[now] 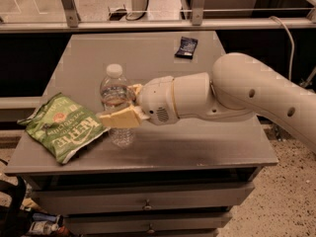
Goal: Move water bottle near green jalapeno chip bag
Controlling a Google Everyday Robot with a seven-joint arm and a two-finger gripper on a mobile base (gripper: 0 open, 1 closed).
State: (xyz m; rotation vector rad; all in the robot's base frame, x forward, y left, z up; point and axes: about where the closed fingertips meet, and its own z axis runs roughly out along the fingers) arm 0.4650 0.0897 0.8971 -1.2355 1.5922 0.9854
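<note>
The water bottle (114, 95) stands upright between the two fingers of the claw (120, 104), which is starting to open around its ribbed body at about mid-height. One pale finger (121, 118) crosses the bottle's near side and the other shows at its far side. The white cap sticks up above the claw, and the bottle's lower end hangs below it. I cannot tell whether the base rests on the table or sits just clear of it.

Just past the fingertips lies the green jalapeno chip bag (61, 127), flat and crinkled, with its nearest edge close beside the bottle's lower part. Behind the claw, the thick white arm (256, 93) runs off toward the table's edge. Beyond the claw, well apart toward the back of the grey table (197, 147), lies a small dark packet (186, 47). Below the claw, under the tabletop, are drawers (146, 206).
</note>
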